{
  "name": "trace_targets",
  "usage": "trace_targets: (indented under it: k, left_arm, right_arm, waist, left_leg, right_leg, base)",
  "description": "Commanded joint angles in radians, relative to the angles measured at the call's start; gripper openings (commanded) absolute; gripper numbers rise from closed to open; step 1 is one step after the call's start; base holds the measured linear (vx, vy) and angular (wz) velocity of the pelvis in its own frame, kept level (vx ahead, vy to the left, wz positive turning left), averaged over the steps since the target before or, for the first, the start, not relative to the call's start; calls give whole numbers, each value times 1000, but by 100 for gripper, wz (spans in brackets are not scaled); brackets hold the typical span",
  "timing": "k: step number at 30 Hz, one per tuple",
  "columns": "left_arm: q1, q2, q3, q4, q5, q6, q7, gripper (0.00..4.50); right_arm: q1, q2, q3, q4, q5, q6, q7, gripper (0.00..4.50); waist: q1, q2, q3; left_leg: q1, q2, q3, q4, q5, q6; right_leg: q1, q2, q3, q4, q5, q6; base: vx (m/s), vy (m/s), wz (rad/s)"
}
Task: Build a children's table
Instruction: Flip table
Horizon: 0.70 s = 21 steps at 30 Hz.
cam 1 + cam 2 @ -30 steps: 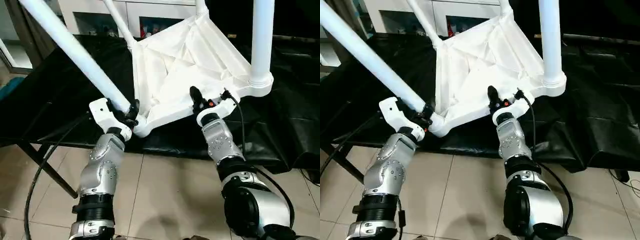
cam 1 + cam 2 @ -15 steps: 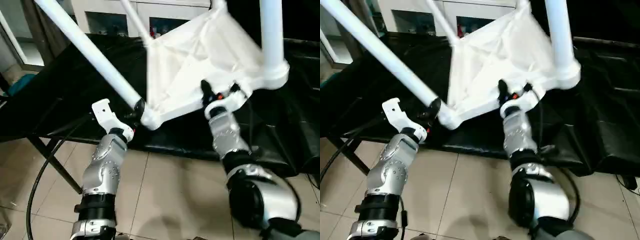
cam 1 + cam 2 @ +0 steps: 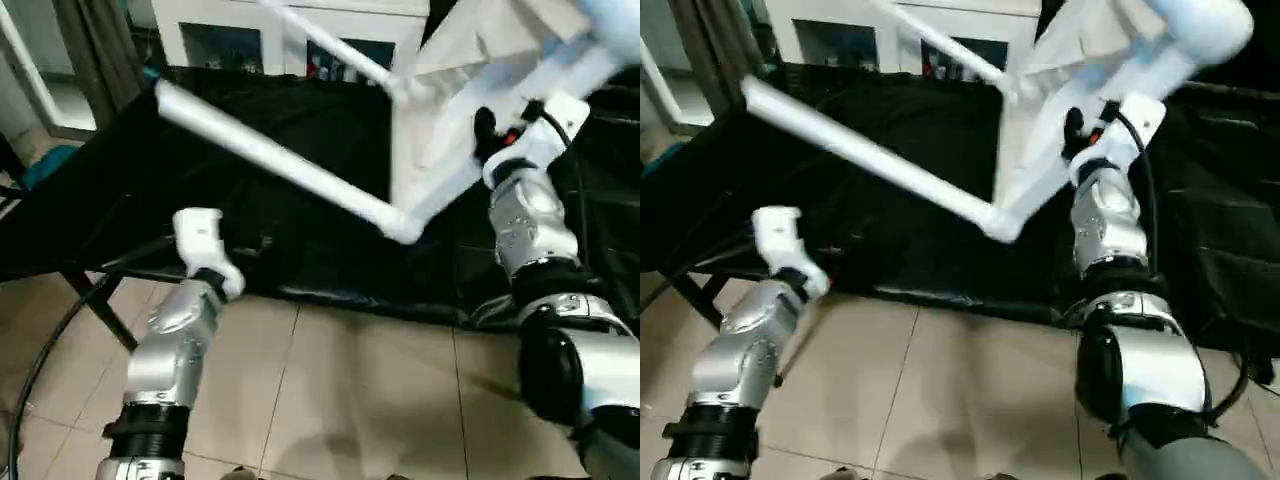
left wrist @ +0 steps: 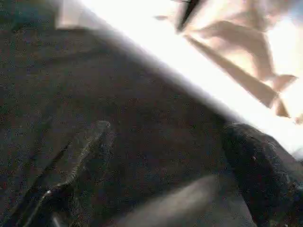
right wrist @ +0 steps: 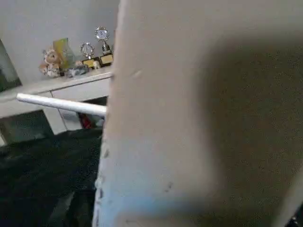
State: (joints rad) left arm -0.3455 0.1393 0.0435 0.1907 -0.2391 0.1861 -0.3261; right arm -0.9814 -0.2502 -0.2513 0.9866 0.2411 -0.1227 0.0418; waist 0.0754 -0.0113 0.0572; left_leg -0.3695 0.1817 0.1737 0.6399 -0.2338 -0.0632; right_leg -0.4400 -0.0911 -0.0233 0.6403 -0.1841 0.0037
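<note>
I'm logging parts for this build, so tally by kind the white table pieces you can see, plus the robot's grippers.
Tabletop: 1
Legs in view: 3
Grippers (left gripper, right gripper): 2
Total: 6

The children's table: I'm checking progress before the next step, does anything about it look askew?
Yes. The children's table is tipped steeply over the black cloth, one leg slanting across it, carried at its edge by the right gripper.
</note>
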Motion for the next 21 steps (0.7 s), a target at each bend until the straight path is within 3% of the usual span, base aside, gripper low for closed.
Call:
trace_targets:
  k: [1, 4, 8, 9, 15, 18, 21]
  left_arm:
    - [-27, 25, -19, -39, 34, -41, -28, 411]
    - [-78, 70, -46, -67, 80, -93, -49, 411]
    - [-162, 172, -152, -88, 260, -178, -84, 411]
    - [-163, 173, -153, -88, 262, -179, -84, 411]
    - [-315, 254, -250, -79, 473, -341, -72, 411]
    - [-362, 269, -258, -70, 516, -367, -39, 411]
    - [-447, 298, -226, -54, 617, -434, 98, 411]
  right_arm:
    - [2, -18, 48, -9, -67, 19, -5, 215]
    - [-14, -31, 71, -9, -85, 33, -3, 214]
    - [-32, -46, 104, -18, -125, 48, 7, 213]
    - [-32, -46, 105, -18, -125, 48, 7, 212]
    - [-45, -55, 165, -23, -184, 64, 31, 205]
    - [-50, -55, 174, -25, -196, 66, 26, 204]
    - [-51, -48, 180, -32, -205, 67, 24, 203]
  waist:
    - [-7, -13, -76]
    - [-15, -13, -76]
    - [-16, -11, -76]
    - [-13, -11, -77]
    - [-13, -12, -81]
    - [-12, -10, -81]
    - [-12, -6, -84]
  left_leg:
    - [1, 16, 6, -73, -35, 83]
    - [1, 16, 6, -73, -43, 74]
    - [3, 18, 7, -73, -29, 81]
    - [7, 20, 7, -72, -23, 78]
    - [-2, 21, 7, -67, 41, 76]
    - [-3, 21, 7, -68, 31, 63]
    - [-2, 19, 5, -65, 26, 57]
  right_leg:
    - [68, -23, 19, -59, -70, -214]
    - [70, -22, 18, -59, -66, -221]
    - [67, -21, 15, -58, -54, -225]
    - [67, -23, 14, -55, -49, -230]
    - [75, -26, 11, -44, 40, -260]
    - [78, -28, 12, -41, 44, -272]
    - [80, -25, 12, -40, 55, -267]
  base:
    - [0, 0, 0]
    - [0, 0, 0]
    - [0, 0, 0]
    - [0, 0, 0]
    - [0, 0, 0]
    - [0, 0, 0]
    - [0, 0, 0]
